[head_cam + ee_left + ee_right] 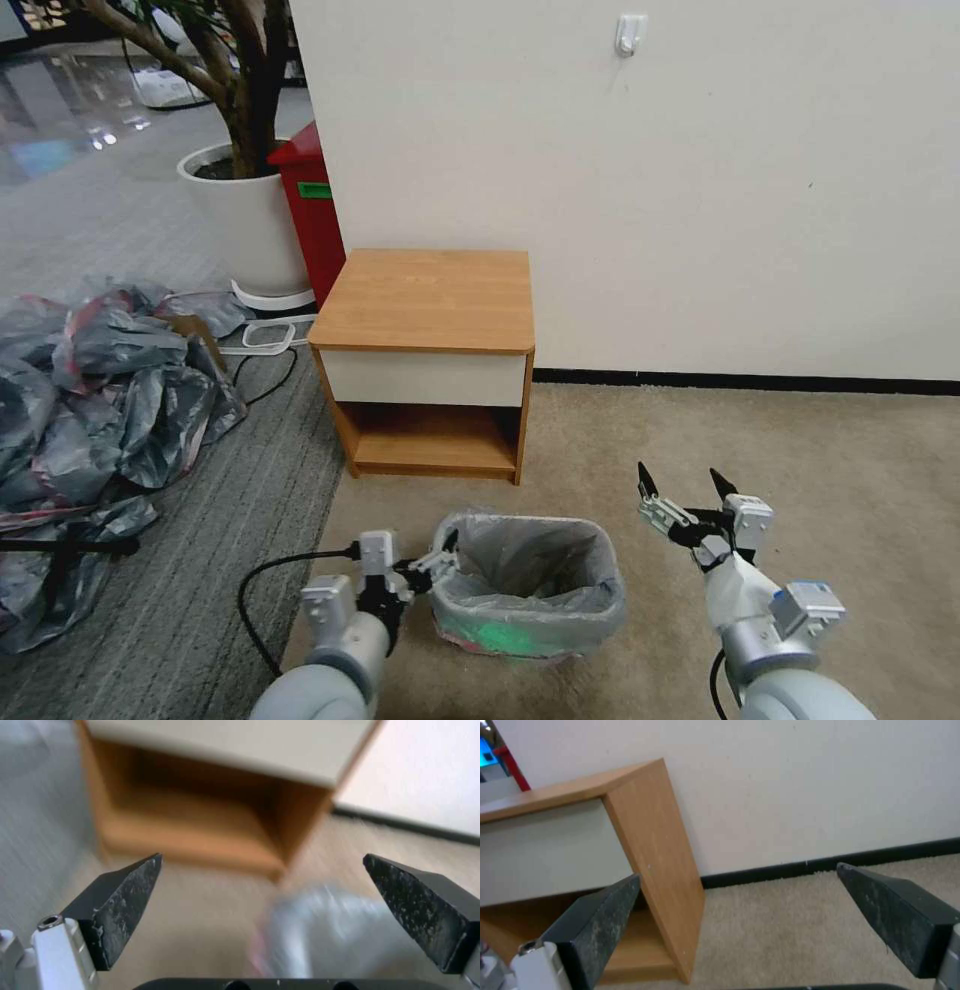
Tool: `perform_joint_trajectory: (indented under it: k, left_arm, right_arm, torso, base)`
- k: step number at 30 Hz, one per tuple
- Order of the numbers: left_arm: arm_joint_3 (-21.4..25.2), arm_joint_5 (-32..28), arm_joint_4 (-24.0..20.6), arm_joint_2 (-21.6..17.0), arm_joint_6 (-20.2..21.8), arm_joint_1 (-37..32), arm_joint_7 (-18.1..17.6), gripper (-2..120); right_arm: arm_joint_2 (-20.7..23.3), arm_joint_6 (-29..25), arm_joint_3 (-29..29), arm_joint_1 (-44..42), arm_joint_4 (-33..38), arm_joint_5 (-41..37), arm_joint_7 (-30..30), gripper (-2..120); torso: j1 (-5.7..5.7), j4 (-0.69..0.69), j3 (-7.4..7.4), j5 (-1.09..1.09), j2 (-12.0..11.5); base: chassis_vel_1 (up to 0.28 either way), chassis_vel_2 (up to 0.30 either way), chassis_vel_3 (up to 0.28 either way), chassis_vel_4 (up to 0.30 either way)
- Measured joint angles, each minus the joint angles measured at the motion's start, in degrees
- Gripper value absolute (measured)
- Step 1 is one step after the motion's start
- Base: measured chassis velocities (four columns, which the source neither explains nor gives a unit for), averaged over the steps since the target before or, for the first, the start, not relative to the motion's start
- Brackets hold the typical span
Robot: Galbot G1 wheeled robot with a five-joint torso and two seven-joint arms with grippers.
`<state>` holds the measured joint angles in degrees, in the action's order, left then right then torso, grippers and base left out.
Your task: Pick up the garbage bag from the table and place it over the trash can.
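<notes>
garbage bag point(528, 570): grey and shiny, lining the trash can point(480, 632), its edge folded out over the rim on every side.
trash can: on the beige carpet point(800, 450), near side of the table point(428, 300), a strip of bare carpet between them.
table: back against the white wall point(700, 180); wooden top bare, white drawer panel above one shelf.
left gripper point(443, 556): just beside the can's left rim, fingers spread wide, holding nothing; whether a tip touches the bag cannot be told.
right gripper point(680, 485): well right of the can, above open carpet, fingers apart and empty.
open room: wide carpet to the right up to the black baseboard point(750, 381).
left side: heap of grey-and-pink bags point(100, 400) on the striped grey floor; white planter point(245, 225) and red bin point(315, 210) farther back.
left wrist view: bag point(325, 930) blurred between the fingers, shelf beyond.
right wrist view: table's side panel point(660, 870) and baseboard.
</notes>
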<state>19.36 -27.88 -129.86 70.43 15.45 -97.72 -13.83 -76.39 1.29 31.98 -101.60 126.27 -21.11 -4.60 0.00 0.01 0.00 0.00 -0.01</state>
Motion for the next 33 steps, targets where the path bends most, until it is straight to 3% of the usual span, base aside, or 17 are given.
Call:
perform_joint_trajectory:
  k: [4,6,9,14,33]
  left_arm:
    - [4.52,13.34,0.3,0.46,-11.26,-2.18,3.76,100]
    - [5.39,15.71,0.9,0.63,-13.51,-2.42,4.77,100]
    - [9.8,21.04,1.74,1.41,-18.35,-4.15,9.76,100]
    - [13.86,19.66,-0.08,1.71,-18.24,-7.43,11.82,100]
    - [13.83,18.68,-0.27,1.46,-17.22,-7.44,11.61,100]
  right_arm:
    - [-1.92,-3.42,-0.18,-3.41,-0.17,2.54,0.38,100]
    - [-2.81,-4.19,-0.24,-4.04,-0.29,3.46,0.4,100]
    - [-4.81,-7.94,-0.73,-6.25,-0.74,5.6,0.36,100]
    - [-7.69,-13.37,-0.25,-9.63,-1.15,8.35,0.21,100]
    - [-7.86,-13.44,-0.18,-9.64,-1.23,8.57,0.06,100]
  torso:
    - [0.0,-0.01,0.0,0.01,0.0]
    - [0.0,-0.01,0.0,-0.01,0.0]
    - [0.0,-0.01,0.0,-0.01,0.0]
    - [0.0,-0.01,0.0,0.0,0.0]
    - [0.0,-0.01,0.0,0.0,0.0]
  base:
    - [0.0,0.0,0.0,0.0]
    - [0.0,0.0,0.0,0.0]
    - [0.0,0.0,0.0,0.0]
    - [0.0,0.0,0.0,0.0]
    - [0.0,0.0,0.0,0.0]
